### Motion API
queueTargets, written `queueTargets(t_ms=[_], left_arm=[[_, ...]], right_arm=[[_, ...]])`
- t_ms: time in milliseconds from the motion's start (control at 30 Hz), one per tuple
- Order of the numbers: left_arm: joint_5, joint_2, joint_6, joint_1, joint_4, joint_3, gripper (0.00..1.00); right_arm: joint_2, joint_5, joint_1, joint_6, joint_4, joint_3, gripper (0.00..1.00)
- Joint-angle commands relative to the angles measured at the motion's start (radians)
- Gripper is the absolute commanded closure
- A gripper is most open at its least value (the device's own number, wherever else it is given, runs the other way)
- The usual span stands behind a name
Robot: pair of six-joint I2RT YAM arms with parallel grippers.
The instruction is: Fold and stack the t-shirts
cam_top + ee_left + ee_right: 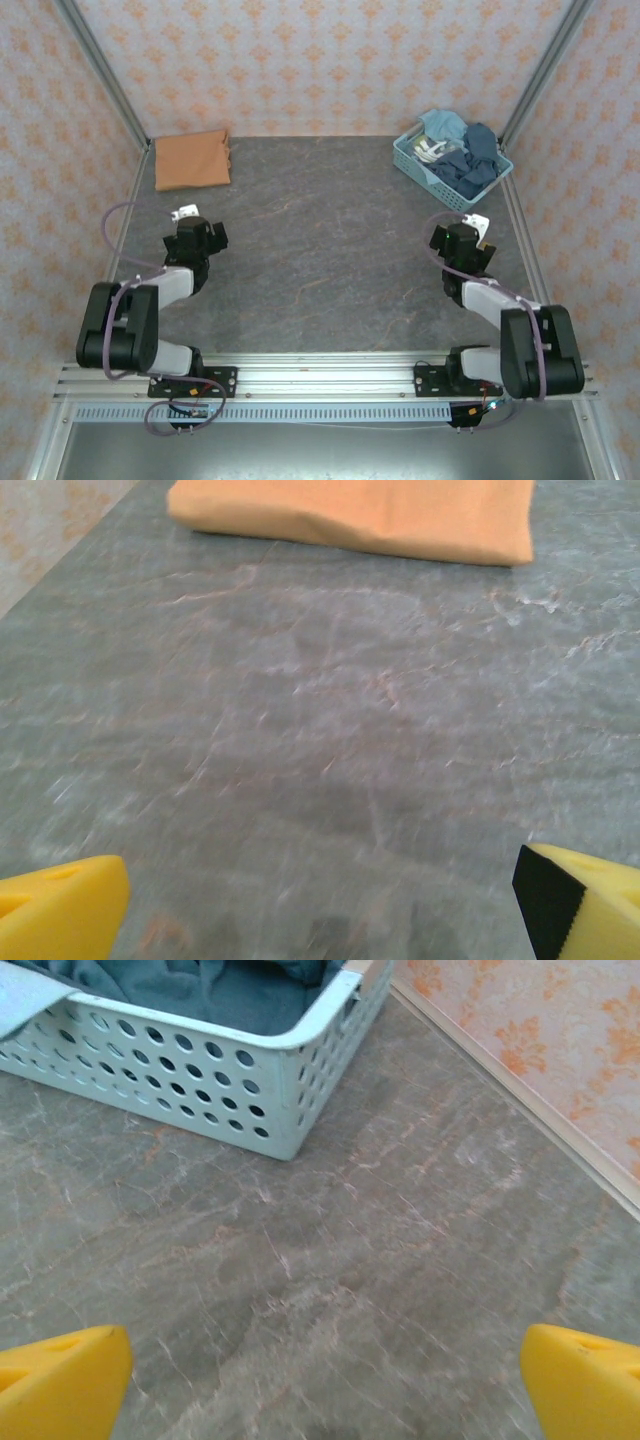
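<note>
Nearest: left gripper [199,224] and right gripper [462,230], both spread wide, holding nothing, poised over the grey marbled stone-look worktop [320,250]. Farther, at the far left corner: folded orange-tan cloth t-shirt [192,159], lying flat. At the far right corner: pale blue perforated plastic basket [418,164], heaped with crumpled blue and grey garments [472,160].

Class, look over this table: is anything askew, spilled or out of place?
Nothing is spilled or damaged. The basket, far right, sits at an angle to the edges of the table, with crumpled shirts heaped above its rim. The folded orange shirt, far left, lies neat.
</note>
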Motion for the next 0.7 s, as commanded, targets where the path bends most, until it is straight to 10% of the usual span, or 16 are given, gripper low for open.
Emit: queueTargets(t_ms=[0,233,667], left_arm=[[0.042,0.017,0.064,-0.007,0.098,0.037,0.0],[-0.028,0.01,0.036,-0.012,0.574,-0.236,0.0],[0.002,0.061,0.091,-0.041,0.363,-0.09,0.0]], right_arm=[[0.072,-0.072,-0.015,-0.031,0.201,0.025,0.01],[0.215,-0.148,-0.067,-0.025,0.504,-0.063,0.01],[0.244,-0.137,-0.03,-0.078,0.395,0.014,0.01]])
